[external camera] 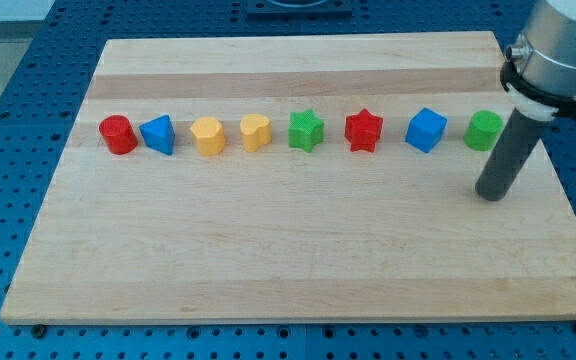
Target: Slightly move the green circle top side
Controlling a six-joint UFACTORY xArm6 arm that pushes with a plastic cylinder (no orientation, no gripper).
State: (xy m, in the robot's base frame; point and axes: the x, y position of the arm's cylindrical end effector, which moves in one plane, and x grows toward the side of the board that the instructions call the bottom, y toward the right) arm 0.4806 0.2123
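Note:
The green circle [484, 130] stands at the right end of a row of blocks across the wooden board [298, 260]. My tip [491, 195] rests on the board just below the green circle and a little to its right, apart from it by a short gap. The dark rod rises from the tip toward the view's top right and overlaps the circle's right edge in the view.
The row runs left from the circle: blue cube [426, 130], red star [363, 129], green star [306, 130], yellow heart [255, 132], yellow hexagon [207, 135], blue triangle [158, 134], red cylinder [118, 134]. The board's right edge is near the circle.

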